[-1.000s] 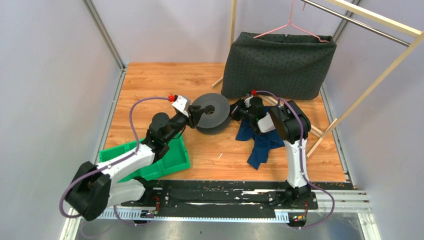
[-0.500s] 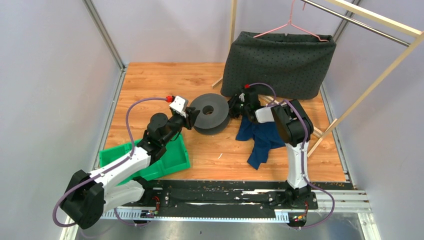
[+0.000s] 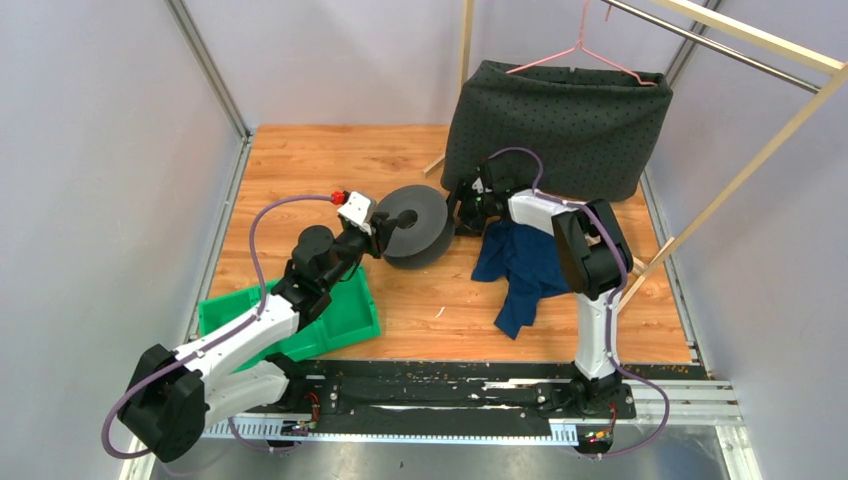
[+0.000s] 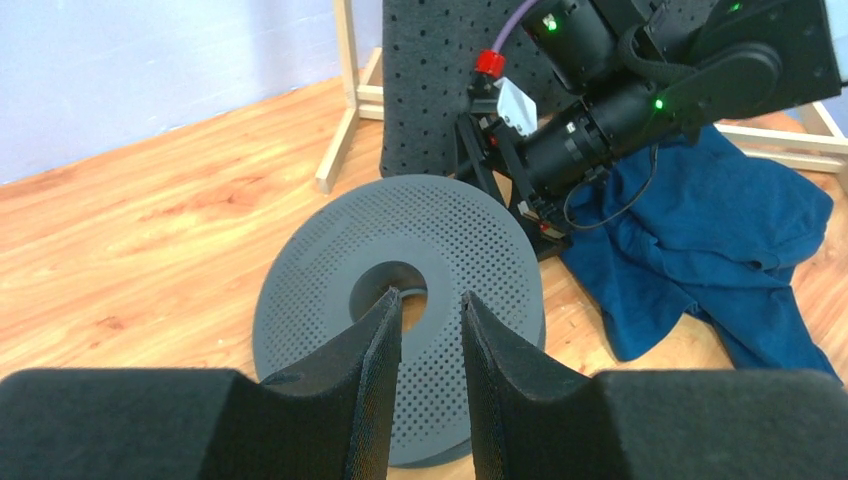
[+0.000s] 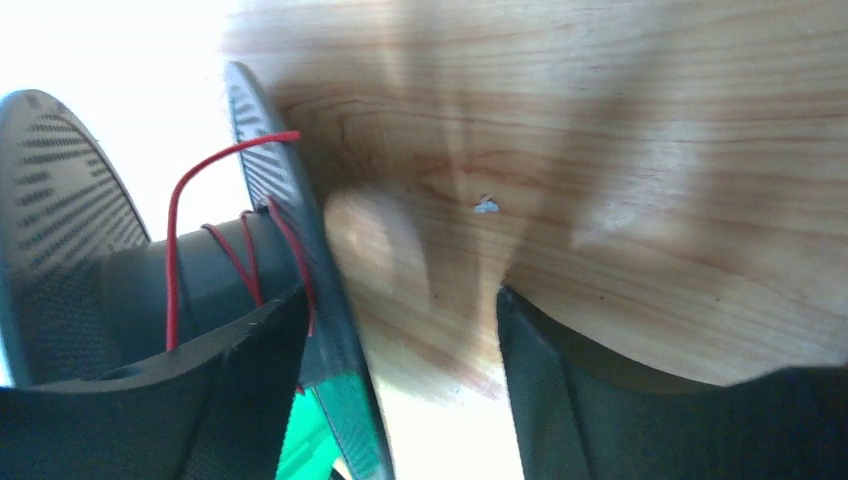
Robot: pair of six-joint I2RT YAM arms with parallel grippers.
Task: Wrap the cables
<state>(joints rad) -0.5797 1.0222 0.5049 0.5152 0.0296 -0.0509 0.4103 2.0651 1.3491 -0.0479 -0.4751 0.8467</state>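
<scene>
A dark grey perforated spool [image 3: 420, 225] lies tilted mid-table. Thin red cables [image 5: 175, 230] loop loosely round its hub between the two flanges; no dark cable shows. My left gripper [image 3: 383, 230] is at the spool's left face. In the left wrist view its jaws [image 4: 431, 297] stand a narrow gap apart, one tip at the hub hole and the other over the flange [image 4: 330, 260], with nothing between them. My right gripper [image 3: 462, 212] is at the spool's right rim. Its jaws [image 5: 400, 300] stand wide open, one finger by the hub, holding nothing.
A blue cloth [image 3: 520, 265] lies crumpled under the right arm. A green bin [image 3: 345, 315] sits front left by the left arm. A dark dotted fabric [image 3: 555, 125] hangs over a wooden rack at the back, with a pink hanger [image 3: 580, 50] above.
My right gripper has opened from shut and turned, staying by the spool's right rim. The left arm and spool have shifted slightly left.
</scene>
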